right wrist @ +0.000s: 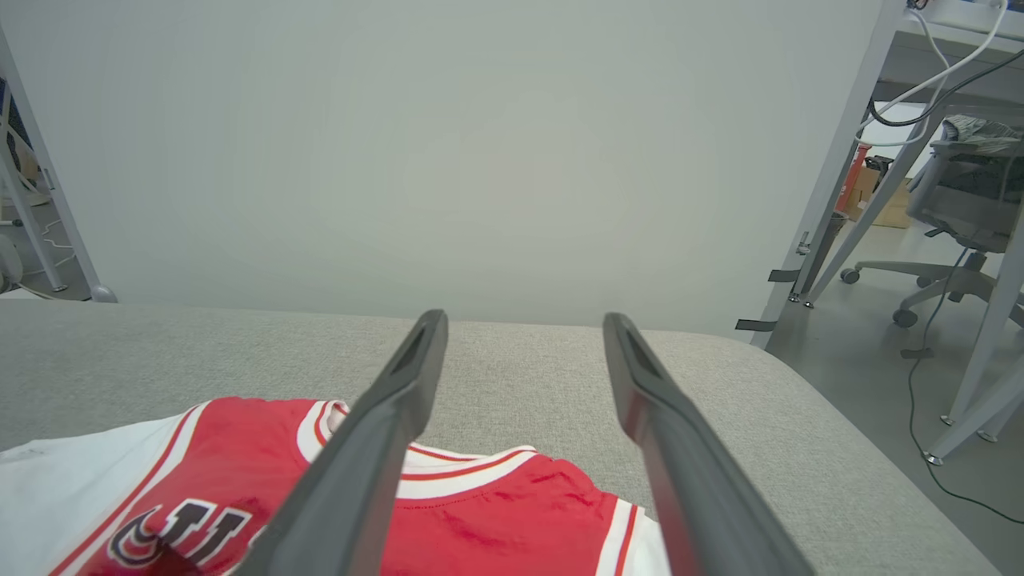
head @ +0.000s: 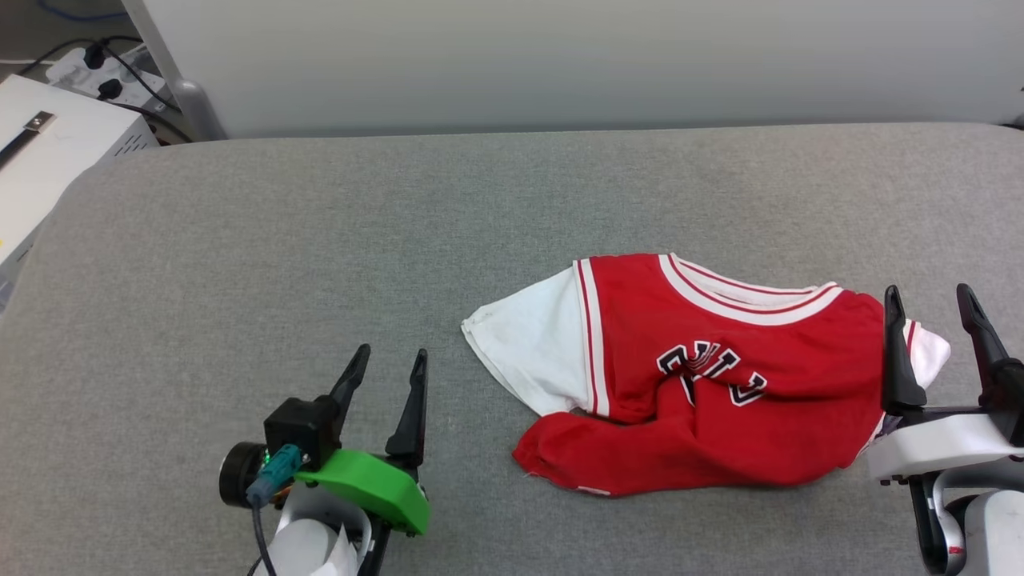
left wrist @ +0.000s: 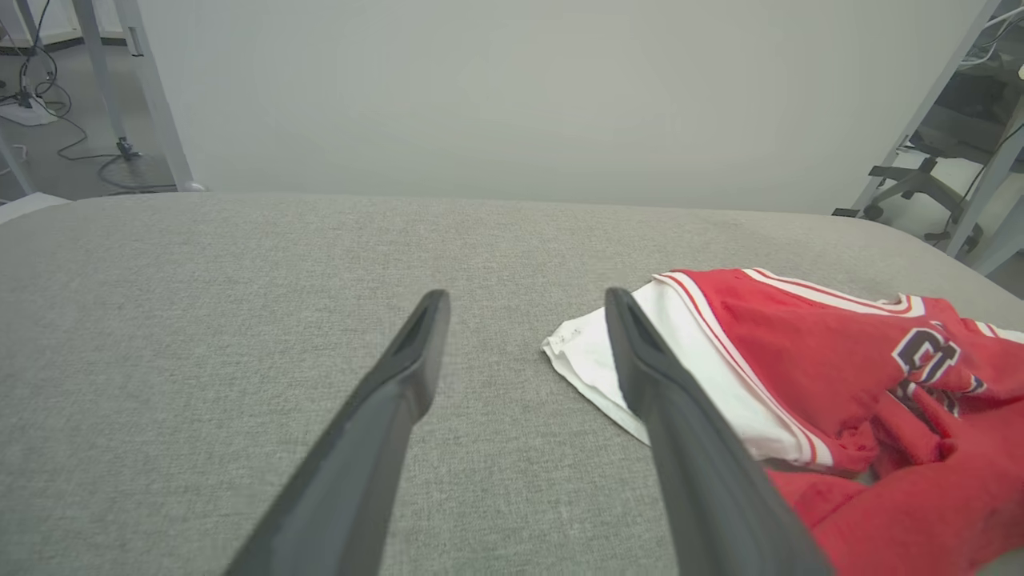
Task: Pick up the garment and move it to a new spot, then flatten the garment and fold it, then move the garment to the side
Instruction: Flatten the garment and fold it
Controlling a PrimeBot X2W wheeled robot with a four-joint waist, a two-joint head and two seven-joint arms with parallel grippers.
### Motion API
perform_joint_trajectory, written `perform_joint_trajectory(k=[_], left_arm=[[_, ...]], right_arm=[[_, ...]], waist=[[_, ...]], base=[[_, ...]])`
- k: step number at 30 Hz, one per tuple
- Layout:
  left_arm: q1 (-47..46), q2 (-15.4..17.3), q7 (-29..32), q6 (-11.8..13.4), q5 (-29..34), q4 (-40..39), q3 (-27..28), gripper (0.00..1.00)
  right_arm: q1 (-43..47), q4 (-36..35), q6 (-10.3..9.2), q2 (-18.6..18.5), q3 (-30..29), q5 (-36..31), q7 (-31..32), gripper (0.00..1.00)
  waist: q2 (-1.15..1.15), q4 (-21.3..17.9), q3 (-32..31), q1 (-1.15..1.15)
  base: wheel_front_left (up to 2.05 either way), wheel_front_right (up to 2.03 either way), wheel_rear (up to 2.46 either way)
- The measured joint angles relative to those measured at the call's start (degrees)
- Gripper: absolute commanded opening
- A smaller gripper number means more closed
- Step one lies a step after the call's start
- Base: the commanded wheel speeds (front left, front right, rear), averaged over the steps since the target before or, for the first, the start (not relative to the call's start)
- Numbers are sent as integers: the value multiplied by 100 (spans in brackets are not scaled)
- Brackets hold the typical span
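The grey fabric-covered table (head: 240, 240) took up most of the head view, with a plain pale panel (head: 560, 64) standing along its far edge. Off the left corner sat a white box (head: 48, 152), and behind it a power strip (head: 104, 76) with dark plugs in it.

The garment (head: 784, 400) lay on the table right of centre, toward the robot's side, pretty rumpled. The red body was bunched up, with a thick fold running along the near edge. The striped collar (head: 744, 300) faced the far side, and the dark chest lettering (head: 712, 372) was creased, so it couldn't be read properly. One white sleeve (head: 528, 344) stuck out flat to the left; the other white sleeve (head: 928, 352) only peeked out at the right end.

The right gripper (head: 928, 290) hung at that right end, fingers spread wide with nothing caught between them. Its inner finger (head: 896, 352) overlapped the red edge in the head view, and whether it touched the cloth couldn't be told. In the right wrist view the garment (right wrist: 496, 520) lay beneath the spread fingers.

The left gripper (head: 392, 352) sat near the front edge, left of the garment and apart from it, also wide open and empty. In its own wrist view the white sleeve (left wrist: 592, 360) showed just past the right-hand finger.
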Motion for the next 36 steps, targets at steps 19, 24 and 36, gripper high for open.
perform_joint_trajectory(k=[19, 24, 36], left_arm=[[-2390, 258, 4246, 3, 30, 832, -815, 100], [-2640, 436, 4548, 42, 111, 1067, -848, 100], [-2770, 453, 4300, 55, 87, 1488, -868, 0]], right_arm=[[-136, -366, 0, 74, 157, 191, -18, 100], [-214, -385, 0, 78, 223, 205, -18, 100], [-259, -389, 0, 86, 232, 253, -16, 100]], waist=[[0, -309, 886, 0], [0, -415, 1113, 0], [0, -556, 1345, 0]], base=[[0, 0, 0], [0, 0, 0], [0, 0, 0]])
